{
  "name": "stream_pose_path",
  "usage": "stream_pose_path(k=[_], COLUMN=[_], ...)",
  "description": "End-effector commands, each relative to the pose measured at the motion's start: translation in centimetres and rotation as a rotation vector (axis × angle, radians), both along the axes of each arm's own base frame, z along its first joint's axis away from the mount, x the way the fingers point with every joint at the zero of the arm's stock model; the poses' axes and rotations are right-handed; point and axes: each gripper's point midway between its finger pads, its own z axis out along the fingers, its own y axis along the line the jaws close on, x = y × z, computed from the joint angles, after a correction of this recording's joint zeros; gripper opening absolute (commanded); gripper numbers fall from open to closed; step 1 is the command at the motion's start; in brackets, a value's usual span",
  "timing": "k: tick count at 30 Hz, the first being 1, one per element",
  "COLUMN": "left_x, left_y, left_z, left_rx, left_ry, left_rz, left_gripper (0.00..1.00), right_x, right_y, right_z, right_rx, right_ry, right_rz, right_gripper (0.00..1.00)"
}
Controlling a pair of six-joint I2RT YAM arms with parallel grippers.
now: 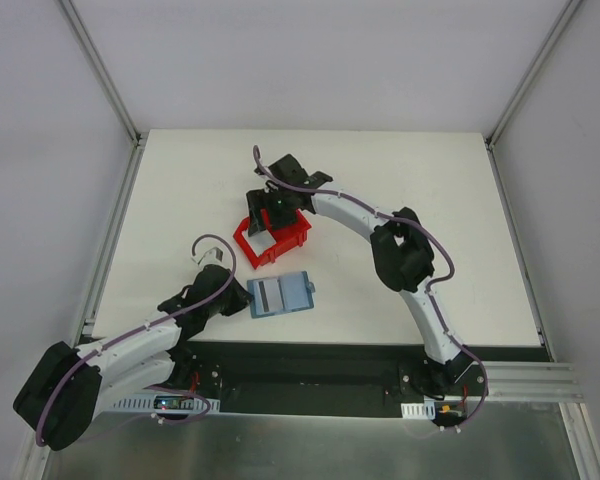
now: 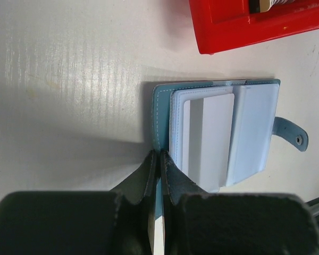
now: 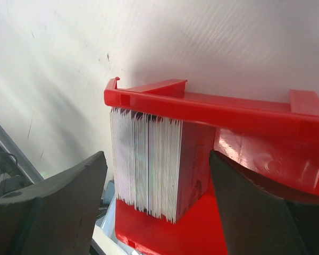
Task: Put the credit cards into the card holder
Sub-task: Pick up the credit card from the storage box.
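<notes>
The teal card holder (image 1: 280, 294) lies open on the table below the red bin. In the left wrist view its pale blue inside (image 2: 255, 133) faces up, with a white card (image 2: 207, 138) sitting in the left pocket. My left gripper (image 2: 160, 159) is shut on the card holder's near teal edge; it also shows in the top view (image 1: 242, 297). A thick stack of white credit cards (image 3: 149, 164) stands on edge inside the red bin (image 3: 202, 103). My right gripper (image 3: 159, 180) is open, with one finger on each side of the stack and touching nothing.
The red bin (image 1: 270, 238) sits mid-table, just beyond the card holder, with my right gripper (image 1: 275, 212) over it. The holder's snap tab (image 2: 292, 135) sticks out to the right. The bin's corner (image 2: 244, 26) is close above the holder.
</notes>
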Motion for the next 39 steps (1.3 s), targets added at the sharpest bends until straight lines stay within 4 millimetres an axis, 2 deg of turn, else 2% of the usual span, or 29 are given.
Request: stream_pose_path(k=[1,7,18,39], left_x=[-1.7,-2.0,-1.6,-1.6], left_y=[1.6,1.6,1.4,1.1], left_z=[-2.2,-2.5,-2.2,-2.2], left_rx=[0.088,0.092,0.080,0.069], left_ry=[0.087,0.104,0.088,0.092], left_rz=[-0.019,-0.025,-0.027,-0.036], left_gripper=[0.00,0.00,0.00,0.00], right_x=[-0.2,-0.9,-1.8,-1.5], right_y=[0.7,0.9,1.0,0.5], right_z=[0.5,0.5,2.0,3.9], right_rx=[0.027,0.047,0.105,0.133], right_ry=[0.024,0.051,0.076,0.047], right_rz=[0.041,0.064,0.081,0.069], right_gripper=[0.80,0.79,0.62,0.38])
